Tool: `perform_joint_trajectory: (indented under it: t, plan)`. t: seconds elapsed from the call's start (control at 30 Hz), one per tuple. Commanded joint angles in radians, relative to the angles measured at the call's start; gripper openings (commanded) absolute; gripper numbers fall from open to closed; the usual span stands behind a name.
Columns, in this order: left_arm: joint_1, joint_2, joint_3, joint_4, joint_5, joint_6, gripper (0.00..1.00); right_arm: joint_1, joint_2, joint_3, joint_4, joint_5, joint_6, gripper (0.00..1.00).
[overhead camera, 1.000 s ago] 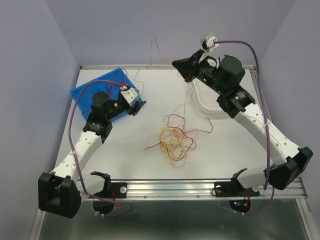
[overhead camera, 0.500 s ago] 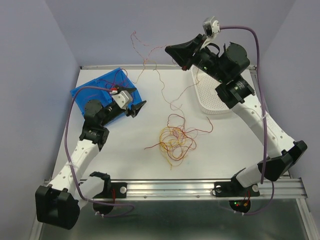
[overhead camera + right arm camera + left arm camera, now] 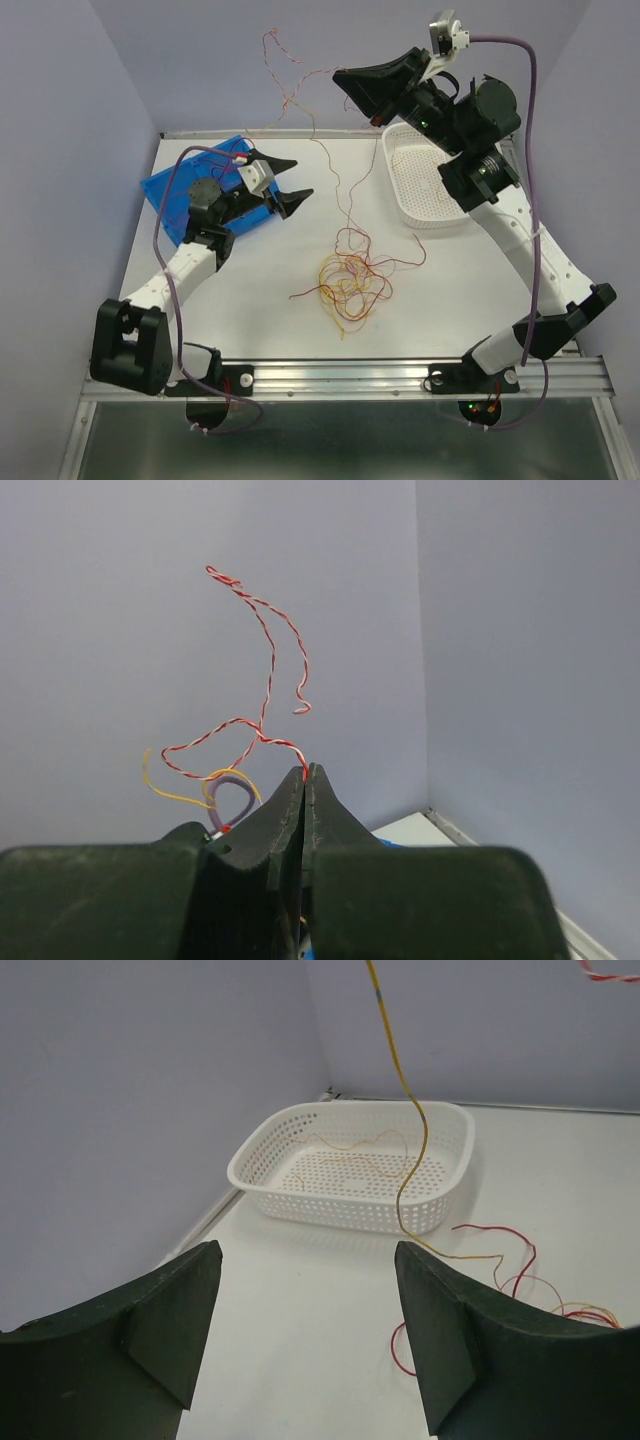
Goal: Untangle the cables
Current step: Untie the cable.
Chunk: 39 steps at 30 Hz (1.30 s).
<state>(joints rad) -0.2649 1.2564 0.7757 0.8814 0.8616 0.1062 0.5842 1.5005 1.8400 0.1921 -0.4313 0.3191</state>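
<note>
The cables (image 3: 348, 280) lie as a loose red and yellow tangle on the white table's middle. My right gripper (image 3: 340, 80) is raised high at the back and is shut on a red-and-white twisted cable (image 3: 265, 650), whose free end curls upward. A thin yellow strand (image 3: 335, 180) hangs from that gripper down to the tangle, and it shows as the yellow strand (image 3: 400, 1140) in the left wrist view. My left gripper (image 3: 299, 179) is open and empty, hovering right of the blue tray. Its fingers (image 3: 170, 1310) frame bare table.
A blue tray (image 3: 165, 190) at the back left holds a few red strands. A white perforated basket (image 3: 430, 190), also the basket (image 3: 350, 1170), stands at the back right with thin strands inside. Purple walls close in the back and sides.
My right gripper has risen and pulled the twisted cable and the yellow strand up from the tangle. My left gripper has opened wider and swung right, off the blue tray.
</note>
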Motion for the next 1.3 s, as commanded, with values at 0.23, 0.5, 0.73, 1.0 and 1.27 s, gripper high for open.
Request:
perform_joint_trajectory:
  t: [0.23, 0.5, 0.73, 1.0, 1.27]
  plan:
    - [-0.071, 0.192, 0.114, 0.404, 0.163, -0.249, 0.79, 0.008, -0.008, 0.051, 0.063, -0.006, 0.043, 0.0]
    - [-0.157, 0.262, 0.126, 0.383, 0.188, -0.22, 0.74, 0.009, 0.001, 0.039, 0.082, -0.011, 0.057, 0.01]
    - [-0.206, 0.328, 0.23, 0.121, 0.123, -0.073, 0.32, 0.009, -0.009, 0.005, 0.118, -0.012, 0.067, 0.01]
    - [-0.169, 0.267, 0.258, -0.251, -0.084, 0.147, 0.0, 0.008, -0.138, -0.148, 0.2, 0.198, -0.001, 0.01]
    - [-0.071, 0.439, 0.288, -0.565, -0.144, 0.259, 0.0, 0.008, -0.322, -0.205, 0.29, 0.568, -0.138, 0.01]
